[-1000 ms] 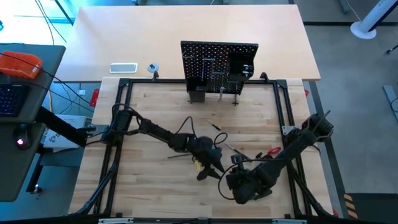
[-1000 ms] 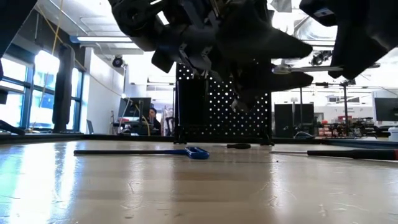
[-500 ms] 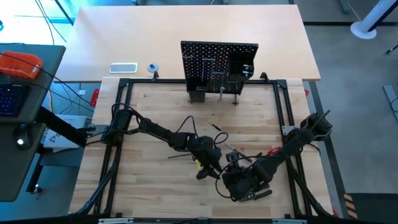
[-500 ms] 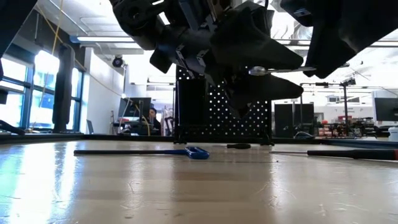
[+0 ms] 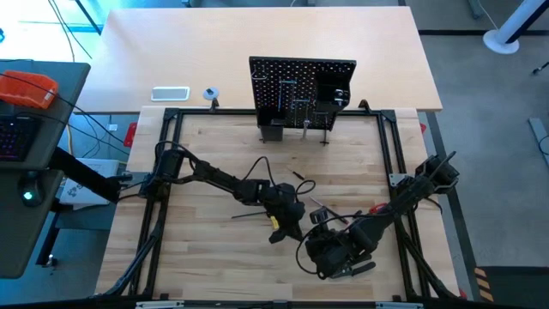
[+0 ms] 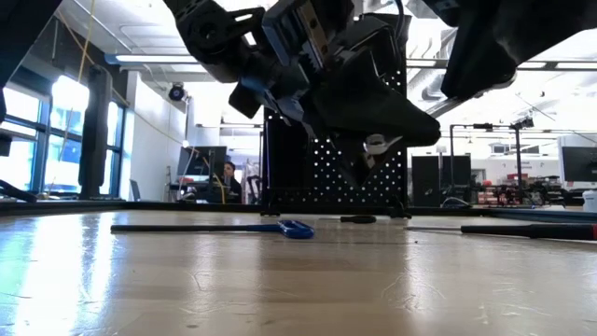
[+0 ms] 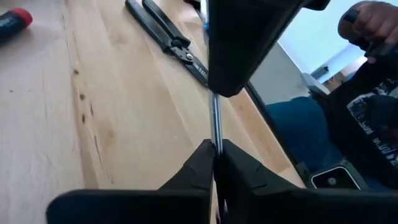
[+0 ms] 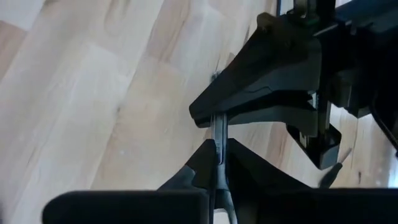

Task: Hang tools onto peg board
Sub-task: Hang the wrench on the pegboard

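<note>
Both arms were reached toward the near middle of the wooden table [image 5: 206,137], their grippers met above the surface. The left gripper [image 5: 296,225] was extended from the left side, wrist angled down and toward the right arm; the right gripper [image 5: 319,232] was brought in from the right, elbow bent low near the table's front edge. In both wrist views a thin silver wrench [image 7: 216,127] was seen clamped between each arm's own dark fingers, with the other gripper closed on its far end, so the tool was held by both at once, off the table.

A second before, the left gripper's fingers had been spread beside the wrench, which was then carried by the right gripper alone; since then they had been closed onto the shaft, and the right arm had been shifted slightly leftward.

The wrench appeared as a slim, bright metal bar, its ring end [image 6: 375,145] visible in the low view below the grippers. The peg board [image 5: 302,90] was stood upright at the table's far edge, well apart from the grippers. A blue-handled key [image 6: 210,228] and black-handled pliers [image 7: 166,36] were left lying on the wood.
</note>
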### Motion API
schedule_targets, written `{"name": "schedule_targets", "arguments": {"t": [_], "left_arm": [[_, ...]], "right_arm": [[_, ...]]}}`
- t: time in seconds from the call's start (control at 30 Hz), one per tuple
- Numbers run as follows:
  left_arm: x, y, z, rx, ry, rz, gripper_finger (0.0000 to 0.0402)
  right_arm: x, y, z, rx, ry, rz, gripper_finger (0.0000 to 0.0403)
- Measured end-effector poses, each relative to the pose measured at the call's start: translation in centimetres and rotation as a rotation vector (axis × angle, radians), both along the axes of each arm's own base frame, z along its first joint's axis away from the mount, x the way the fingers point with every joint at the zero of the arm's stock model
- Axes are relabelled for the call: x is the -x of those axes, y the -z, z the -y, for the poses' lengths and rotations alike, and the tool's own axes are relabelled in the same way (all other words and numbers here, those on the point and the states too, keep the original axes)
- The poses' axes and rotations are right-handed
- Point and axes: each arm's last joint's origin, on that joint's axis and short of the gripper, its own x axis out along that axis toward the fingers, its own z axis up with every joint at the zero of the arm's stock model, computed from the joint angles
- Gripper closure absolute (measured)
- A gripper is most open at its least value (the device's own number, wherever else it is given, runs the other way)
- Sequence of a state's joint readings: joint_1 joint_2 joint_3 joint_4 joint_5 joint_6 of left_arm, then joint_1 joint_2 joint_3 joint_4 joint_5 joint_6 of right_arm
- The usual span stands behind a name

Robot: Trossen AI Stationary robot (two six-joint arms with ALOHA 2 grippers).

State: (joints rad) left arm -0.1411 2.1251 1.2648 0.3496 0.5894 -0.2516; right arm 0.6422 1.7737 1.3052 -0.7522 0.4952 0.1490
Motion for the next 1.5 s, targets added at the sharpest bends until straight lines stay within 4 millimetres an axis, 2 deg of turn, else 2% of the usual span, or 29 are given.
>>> {"name": "schedule_targets", "arguments": {"t": [0.17, 0.27, 0.57, 0.7, 0.93, 1.13, 1.3, 1.5], "left_arm": [[0.0, 0.1, 0.0, -0.011, 0.009, 0.005, 0.0397], [0.1, 0.2, 0.0, -0.023, 0.008, -0.01, 0.0398], [1.0, 1.0, 0.4, -0.12, 0.027, -0.107, 0.04], [1.3, 0.6, 1.1, -0.248, 0.038, -0.19, 0.04], [0.7, -2.1, 2.9, -0.452, 0.06, -0.215, 0.0401], [1.0, -3.0, 3.3, -0.6, 0.048, -0.276, 0.0401], [1.4, -3.5, 3.1, -0.641, 0.046, -0.307, 0.0401], [2.3, -5.6, 2.7, -0.69, 0.011, -0.296, 0.0402]], "right_arm": [[0.1, 0.0, 0.0, 0.003, 0.008, -0.008, 0.0376], [0.4, 0.1, -0.2, 0.02, 0.024, 0.001, 0.0362], [0.8, -0.2, -0.3, 0.001, 0.119, 0.004, 0.0267], [0.0, -1.1, 0.1, -0.075, 0.163, 0.001, 0.024], [-1.8, -1.9, 0.5, -0.267, 0.182, 0.031, 0.0236], [-1.4, -3.0, -0.1, -0.229, 0.203, 0.071, 0.0236], [-0.9, -3.8, -0.8, -0.211, 0.217, 0.093, 0.0236], [-0.1, -3.9, -1.7, -0.166, 0.251, 0.16, 0.0236]]}}
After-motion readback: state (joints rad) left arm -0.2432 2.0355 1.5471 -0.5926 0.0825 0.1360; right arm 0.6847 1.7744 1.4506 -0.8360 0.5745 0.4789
